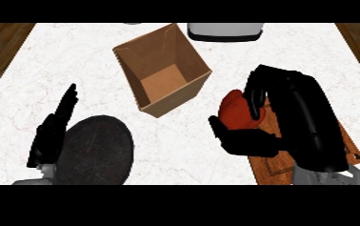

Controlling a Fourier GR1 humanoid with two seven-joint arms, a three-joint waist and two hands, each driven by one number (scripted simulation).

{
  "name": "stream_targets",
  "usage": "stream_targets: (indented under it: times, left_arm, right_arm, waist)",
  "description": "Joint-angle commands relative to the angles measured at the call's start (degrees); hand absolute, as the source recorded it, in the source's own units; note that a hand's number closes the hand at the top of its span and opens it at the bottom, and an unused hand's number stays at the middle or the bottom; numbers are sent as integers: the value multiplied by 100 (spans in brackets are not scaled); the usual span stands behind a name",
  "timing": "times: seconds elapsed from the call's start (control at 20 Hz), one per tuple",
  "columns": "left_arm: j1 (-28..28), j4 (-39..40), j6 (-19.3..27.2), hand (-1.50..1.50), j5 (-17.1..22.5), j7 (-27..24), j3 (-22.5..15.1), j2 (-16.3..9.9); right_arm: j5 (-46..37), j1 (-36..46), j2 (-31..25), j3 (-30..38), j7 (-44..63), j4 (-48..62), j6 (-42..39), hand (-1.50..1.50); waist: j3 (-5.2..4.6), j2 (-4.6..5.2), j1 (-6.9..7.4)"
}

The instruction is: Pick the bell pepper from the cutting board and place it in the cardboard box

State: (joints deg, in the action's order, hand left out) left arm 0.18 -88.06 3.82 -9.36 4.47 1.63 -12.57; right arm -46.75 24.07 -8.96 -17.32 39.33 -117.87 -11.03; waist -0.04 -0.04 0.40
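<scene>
At four o'clock, the right robot hand (271, 120) covers much of the red bell pepper (235, 110) and most of the cutting board (271, 165). At twelve o'clock, a white appliance (225, 30) is cut off by the top edge.

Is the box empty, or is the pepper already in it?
Empty. The box shows a bare floor; the red pepper is outside it, over the cutting board, with the right hand curled round it.

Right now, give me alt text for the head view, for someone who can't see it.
The robot's right hand curls round a red bell pepper above a brown wooden cutting board. An open cardboard box stands on the white marble counter; the left hand rests open beside a dark round plate.
</scene>
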Motion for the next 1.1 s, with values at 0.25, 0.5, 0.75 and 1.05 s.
stream_targets:
  times: [0.25, 0.5, 0.75, 1.05]
  left_arm:
    - [-45, 134, 50, 0, -154, -141, 15, 132]
    - [149, -471, -148, 0, -98, 218, -115, 91]
    - [10, 13, -248, 0, -5, -180, 73, 35]
    - [-318, 232, -150, 0, -166, -48, 23, 124]
  right_arm:
    - [8, 2026, 878, 152, 698, 1570, -119, 150]
    - [51, 2917, 890, 375, 347, 3500, 668, 150]
    - [556, 3604, 894, -6, 395, 4830, 1190, 150]
    - [953, 3890, 896, -126, -345, 6659, 2053, 150]
  waist:
    - [0, 7, 11]
    - [1, 24, 116]
    - [-3, 37, 143]
    - [-3, 74, 194]
